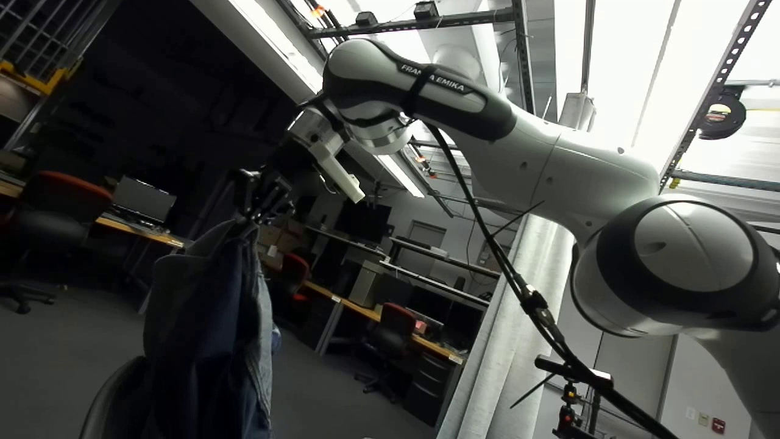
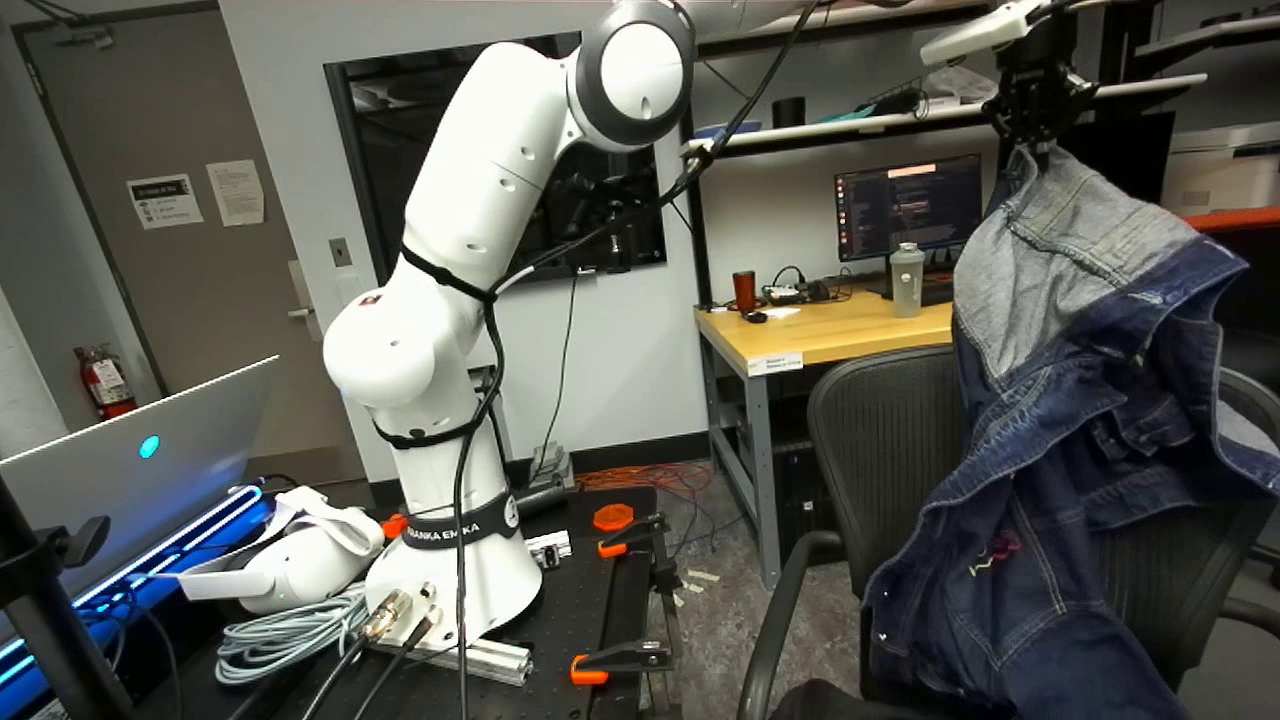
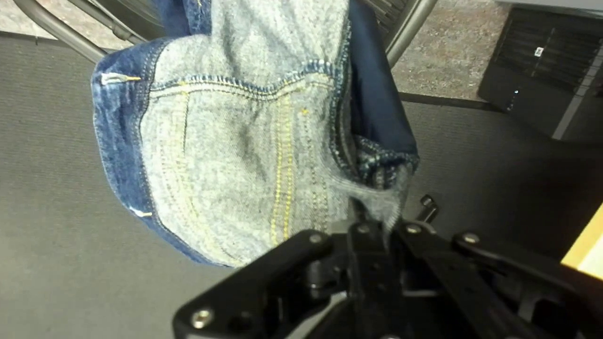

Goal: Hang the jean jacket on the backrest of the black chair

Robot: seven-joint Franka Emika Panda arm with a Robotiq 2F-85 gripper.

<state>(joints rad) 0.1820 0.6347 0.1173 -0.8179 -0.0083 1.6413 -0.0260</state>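
1. Jean jacket (image 2: 1060, 470), blue denim, paler inner face turned outward near the top. Location: suspended from the gripper (image 2: 1040, 150), lower part falling across the seat side of the black chair (image 2: 885, 440). The backrest shows on both sides of the cloth. Whether the chair bears any of the weight, I cannot tell.

2. Gripper, black, over the backrest. State: clenched, its fingers (image 3: 362, 230) close together on a bunched edge of the jacket, seen plainly in the wrist view.

3. Robot arm (image 2: 480, 190), white, reaching from its base out above the chair.

4. Desk (image 2: 850, 330), yellowish wooden top, behind the chair. Bearing: one grey bottle (image 2: 907, 285), upright, contents hard to make out; one red tumbler (image 2: 744, 291), upright, inside hidden; one lit monitor (image 2: 908, 210).

5. Shelf (image 2: 930, 117), above the desk. Bearing: one black cup (image 2: 788, 112), upright, inside hidden.

6. Drawer unit (image 1: 426, 384), dark, under a further desktop in an exterior view; contents hidden.

7. Cardboard boxes (image 1: 285, 239), in dim light beyond the jacket; contents hidden.

8. Fire extinguisher (image 2: 105, 383), red, upright beside the door (image 2: 190, 300).
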